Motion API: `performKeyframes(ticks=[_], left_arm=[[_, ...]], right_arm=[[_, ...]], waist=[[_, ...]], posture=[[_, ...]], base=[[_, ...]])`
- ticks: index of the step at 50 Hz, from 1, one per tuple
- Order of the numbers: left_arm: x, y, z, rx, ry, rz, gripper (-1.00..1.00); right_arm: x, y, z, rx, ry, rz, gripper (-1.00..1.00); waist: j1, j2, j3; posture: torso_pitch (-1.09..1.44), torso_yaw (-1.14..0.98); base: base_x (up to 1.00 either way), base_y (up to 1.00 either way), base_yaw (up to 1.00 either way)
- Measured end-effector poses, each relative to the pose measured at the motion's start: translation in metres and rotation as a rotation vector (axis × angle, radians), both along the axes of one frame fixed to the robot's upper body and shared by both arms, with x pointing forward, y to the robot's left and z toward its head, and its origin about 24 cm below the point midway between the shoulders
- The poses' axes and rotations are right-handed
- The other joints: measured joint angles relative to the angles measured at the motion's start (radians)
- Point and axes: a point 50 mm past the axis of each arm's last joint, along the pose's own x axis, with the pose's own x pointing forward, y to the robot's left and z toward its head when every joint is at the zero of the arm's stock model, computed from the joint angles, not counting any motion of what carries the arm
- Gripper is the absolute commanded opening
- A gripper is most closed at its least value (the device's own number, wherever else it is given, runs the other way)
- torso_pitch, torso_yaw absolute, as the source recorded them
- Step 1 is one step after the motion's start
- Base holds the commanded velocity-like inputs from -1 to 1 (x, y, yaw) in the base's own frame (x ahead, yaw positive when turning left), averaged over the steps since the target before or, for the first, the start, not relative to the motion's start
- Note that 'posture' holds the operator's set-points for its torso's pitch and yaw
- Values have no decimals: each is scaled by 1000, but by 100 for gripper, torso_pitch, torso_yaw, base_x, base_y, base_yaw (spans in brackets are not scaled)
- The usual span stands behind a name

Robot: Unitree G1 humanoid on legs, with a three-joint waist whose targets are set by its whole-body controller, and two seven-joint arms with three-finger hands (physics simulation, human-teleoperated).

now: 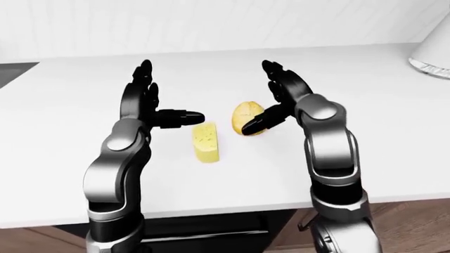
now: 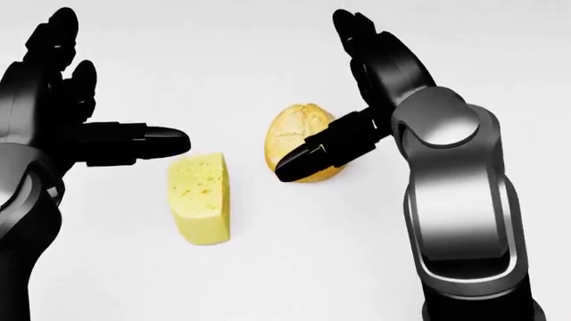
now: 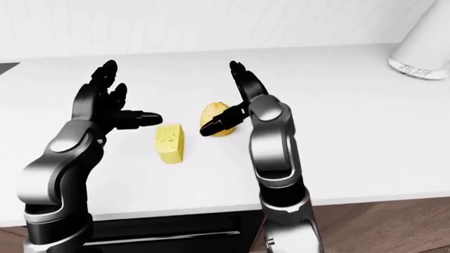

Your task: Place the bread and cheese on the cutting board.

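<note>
Between spread hands, holey cheese (image 2: 200, 198)

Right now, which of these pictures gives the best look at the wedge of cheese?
The head view: the cheese looks large there, holes visible, nothing covering it. Both eye views show it whole too, but far smaller, on the white counter.

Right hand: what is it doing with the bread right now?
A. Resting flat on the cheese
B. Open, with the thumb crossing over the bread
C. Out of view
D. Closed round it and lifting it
B: the right hand is spread open, its thumb lying across the bread, which sits on the counter beside the cheese; no fingers close round it.
</note>
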Motion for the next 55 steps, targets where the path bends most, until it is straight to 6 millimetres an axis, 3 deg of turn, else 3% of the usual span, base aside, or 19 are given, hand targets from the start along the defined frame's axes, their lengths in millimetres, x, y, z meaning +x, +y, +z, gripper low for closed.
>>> performKeyframes(ticks=[43, 55], left_arm=[[0, 0, -2, -2, 2, 0, 100], [1, 0, -5, -3, 9, -1, 100]], right_arm=[[9, 14, -27, -52, 64, 74, 100], [12, 14, -27, -53, 52, 73, 100]], waist=[[-3, 5, -2], [-2, 4, -2]], posture=[[0, 0], [0, 0]], base=[[0, 0, 0], [0, 0, 0]])
